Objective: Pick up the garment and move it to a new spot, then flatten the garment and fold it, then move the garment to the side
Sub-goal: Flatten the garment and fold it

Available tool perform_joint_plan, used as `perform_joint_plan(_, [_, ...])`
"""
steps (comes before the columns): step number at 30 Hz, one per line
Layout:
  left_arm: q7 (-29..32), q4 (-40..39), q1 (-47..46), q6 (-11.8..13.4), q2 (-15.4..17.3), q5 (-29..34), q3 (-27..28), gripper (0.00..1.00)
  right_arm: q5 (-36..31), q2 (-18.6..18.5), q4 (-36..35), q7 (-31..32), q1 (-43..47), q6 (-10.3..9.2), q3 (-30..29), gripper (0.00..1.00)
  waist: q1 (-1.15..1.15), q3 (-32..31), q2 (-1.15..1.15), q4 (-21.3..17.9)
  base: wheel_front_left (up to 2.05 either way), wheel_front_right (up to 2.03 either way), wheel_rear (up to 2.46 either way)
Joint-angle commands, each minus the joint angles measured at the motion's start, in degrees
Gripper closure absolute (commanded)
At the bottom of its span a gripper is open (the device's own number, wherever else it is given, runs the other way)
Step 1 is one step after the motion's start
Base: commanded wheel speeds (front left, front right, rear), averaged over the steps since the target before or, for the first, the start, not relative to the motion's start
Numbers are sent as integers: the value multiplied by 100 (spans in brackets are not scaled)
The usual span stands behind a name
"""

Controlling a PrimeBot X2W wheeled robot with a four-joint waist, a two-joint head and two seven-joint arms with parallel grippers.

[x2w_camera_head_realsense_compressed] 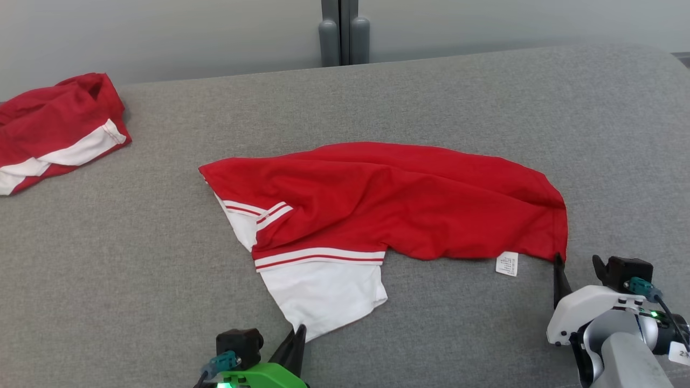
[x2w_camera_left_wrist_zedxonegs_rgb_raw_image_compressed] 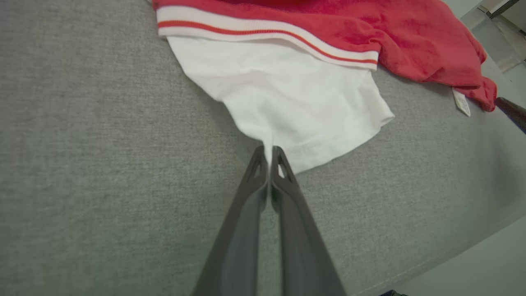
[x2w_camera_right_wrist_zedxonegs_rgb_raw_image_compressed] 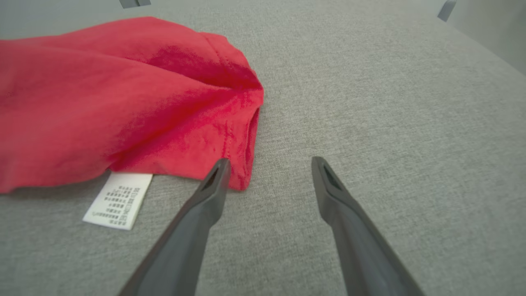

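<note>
The garment (x2w_camera_head_realsense_compressed: pixel 388 199), red with a white striped sleeve, lies rumpled on the grey cushion (x2w_camera_head_realsense_compressed: pixel 431 91). My left gripper (x2w_camera_head_realsense_compressed: pixel 298 330) is shut on the near corner of the white sleeve (x2w_camera_left_wrist_zedxonegs_rgb_raw_image_compressed: pixel 287 102); in the left wrist view my left gripper (x2w_camera_left_wrist_zedxonegs_rgb_raw_image_compressed: pixel 269 151) has a fold of white cloth pinched between its tips. My right gripper (x2w_camera_head_realsense_compressed: pixel 577 261) stands open at the garment's red right corner (x2w_camera_right_wrist_zedxonegs_rgb_raw_image_compressed: pixel 242 135). In the right wrist view, my right gripper (x2w_camera_right_wrist_zedxonegs_rgb_raw_image_compressed: pixel 271 162) has its left fingertip (x2w_camera_right_wrist_zedxonegs_rgb_raw_image_compressed: pixel 218 172) against that corner's hem, and the gap holds mostly bare cushion.
A second red and white garment (x2w_camera_head_realsense_compressed: pixel 54 129) lies bunched at the far left of the cushion. A white care label (x2w_camera_head_realsense_compressed: pixel 506 264) sticks out from the red hem near my right gripper. A grey post (x2w_camera_head_realsense_compressed: pixel 345 32) stands behind the cushion's back edge.
</note>
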Motion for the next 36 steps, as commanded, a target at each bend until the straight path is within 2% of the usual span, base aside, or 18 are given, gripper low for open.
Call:
perform_joint_plan(1, [-48, -43, -100, 1, 53, 22, 13, 100, -62, -12, 199, 48, -167, -8, 24, 0, 0, 19, 0, 43, 0, 0, 0])
perform_joint_plan(3, [-82, -86, -117, 20, 63, 32, 17, 100, -28, -12, 452, 96, -301, -8, 40, 0, 0, 27, 0, 70, 0, 0, 0])
perform_joint_plan(4, [-85, -107, -121, 27, 69, 32, 21, 100, -16, -14, 585, 111, -369, -8, 53, 4, 0, 31, 0, 84, 0, 0, 0])
perform_joint_plan(5, [-103, -130, -121, 30, 75, 33, 26, 100, 9, -14, 724, 129, -439, -8, 73, 24, 0, 34, 0, 97, 0, 0, 0])
perform_joint_plan(7, [-128, -163, -114, 39, 86, 25, 27, 100, 92, -5, 976, 181, -544, -8, 144, 55, 0, 32, 0, 115, 0, 0, 0])
perform_joint_plan(10, [-174, -244, -119, 42, 102, 12, 41, 100, 313, -1, 1290, 220, -659, -8, 274, 71, 0, 20, 0, 121, 0, 0, 0])
perform_joint_plan(11, [-201, -280, -126, 47, 104, 10, 45, 100, 361, -2, 1365, 185, -694, -8, 315, 93, 0, 14, 0, 117, 0, 0, 0])
perform_joint_plan(12, [-210, -312, -135, 52, 107, 13, 51, 100, 406, -3, 1405, 152, -721, -9, 343, 100, 0, 7, 0, 111, 0, 0, 0])
perform_joint_plan(18, [-369, -599, -221, 64, 152, 59, 104, 100, 773, -8, 1331, -148, -927, -8, 544, 100, 0, -70, 0, 51, 0, 0, 0])
perform_joint_plan(24, [-529, -1217, -495, 89, 285, 139, 221, 100, 1347, -10, 593, -300, -830, -8, 931, 100, 0, -228, 0, -10, 0, 0, 0])
perform_joint_plan(30, [-469, -2280, -931, 161, 560, 303, 449, 100, 1871, -15, -893, -311, -508, -8, 1293, 100, 0, -445, 0, -73, 0, 0, 0])
perform_joint_plan(36, [-290, -3628, -1534, 261, 965, 495, 843, 100, 1990, -16, -2970, 76, -24, -8, 1275, 100, 0, -642, 0, -147, 0, 0, 0])
